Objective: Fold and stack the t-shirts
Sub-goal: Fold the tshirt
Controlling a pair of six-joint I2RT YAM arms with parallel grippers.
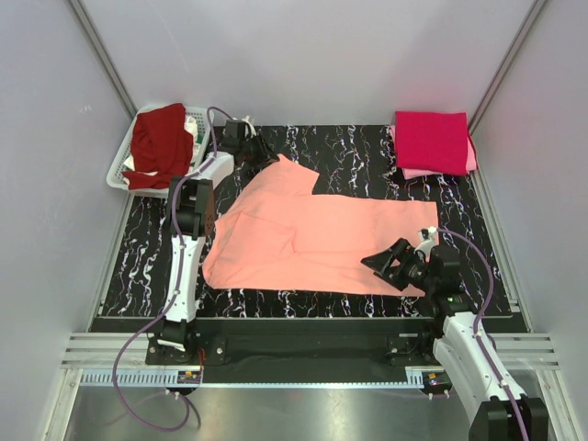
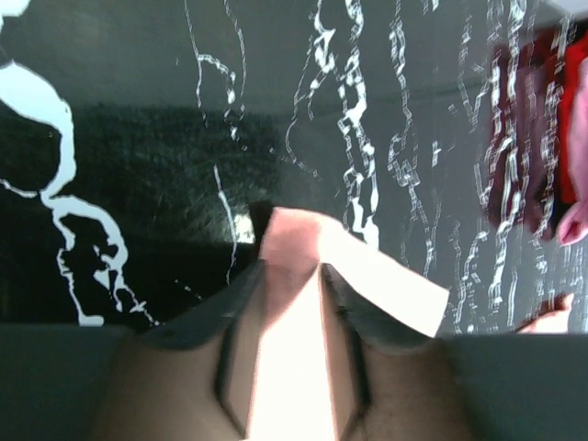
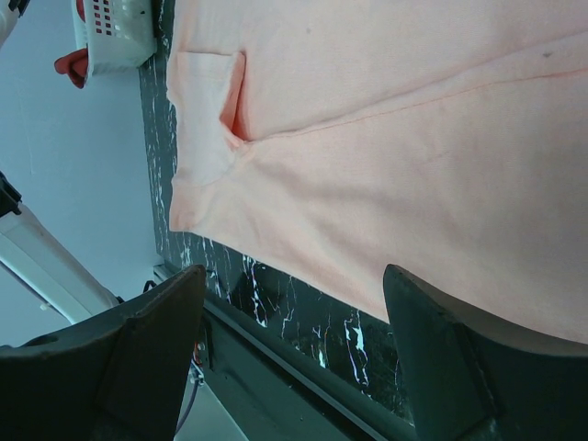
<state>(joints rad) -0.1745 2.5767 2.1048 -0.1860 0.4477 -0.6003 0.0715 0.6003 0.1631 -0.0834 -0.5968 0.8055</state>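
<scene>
A salmon-peach t-shirt (image 1: 322, 239) lies spread flat across the black marbled table. At its far left corner my left gripper (image 1: 266, 154) pinches the cloth; in the left wrist view the peach fabric (image 2: 294, 241) fills the narrow gap of the gripper (image 2: 292, 268). My right gripper (image 1: 386, 262) hovers open over the shirt's near right edge, and the right wrist view shows the shirt (image 3: 413, 138) under the wide gripper (image 3: 294, 272) with nothing between the fingers. A folded crimson t-shirt (image 1: 432, 140) rests on a light pink one (image 1: 413, 173) at the back right.
A white basket (image 1: 197, 119) at the back left holds a dark maroon t-shirt (image 1: 156, 142). Grey walls enclose the table on three sides. The table's front edge (image 3: 303, 344) runs just below the right gripper.
</scene>
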